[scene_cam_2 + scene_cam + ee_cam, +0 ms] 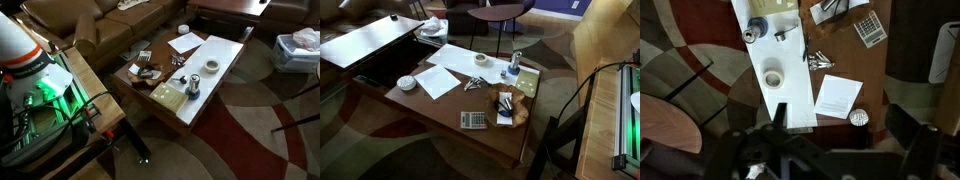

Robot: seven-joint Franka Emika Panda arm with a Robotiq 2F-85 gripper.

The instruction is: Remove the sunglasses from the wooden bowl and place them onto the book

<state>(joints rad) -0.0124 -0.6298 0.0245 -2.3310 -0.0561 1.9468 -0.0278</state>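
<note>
One wooden bowl (pixel 521 112), sunglasses (pixel 505 101) inside

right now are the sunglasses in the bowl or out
In. The sunglasses lie inside the bowl in both exterior views, not on the book beside it.
</note>
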